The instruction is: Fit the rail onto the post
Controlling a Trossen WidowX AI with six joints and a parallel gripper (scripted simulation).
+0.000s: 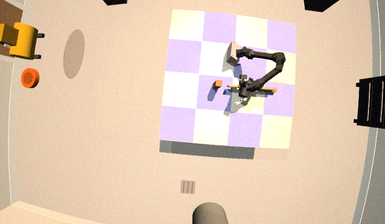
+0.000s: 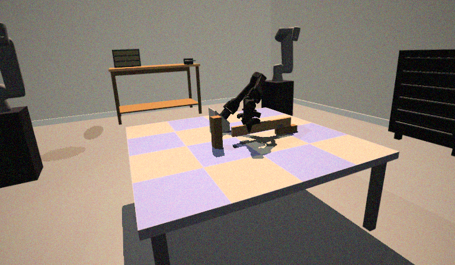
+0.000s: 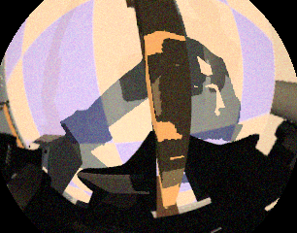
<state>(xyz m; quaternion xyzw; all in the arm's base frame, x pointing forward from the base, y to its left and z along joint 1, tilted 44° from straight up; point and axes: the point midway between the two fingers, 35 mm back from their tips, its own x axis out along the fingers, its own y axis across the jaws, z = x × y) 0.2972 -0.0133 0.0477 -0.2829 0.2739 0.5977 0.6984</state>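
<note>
Now the end effector (image 2: 249, 128) grips the rail (image 2: 265, 125), lifted off the table (image 2: 234, 178).
Its long side points straight at the post (image 2: 216, 131); a gap remains between the rail's end and the post.

From above, the arm covers the middle of the rail (image 1: 268, 89), so the pincer (image 1: 242, 90) closed on it can't be made out. The pegs on the post (image 2: 216, 131) are too small to see from across the room, and the bracket on the footboard block (image 2: 285, 128) is lost in shadow. In the wrist view the lower part of the frame is black pincer housing, and the rail's near end seems to vanish beneath it.
</note>
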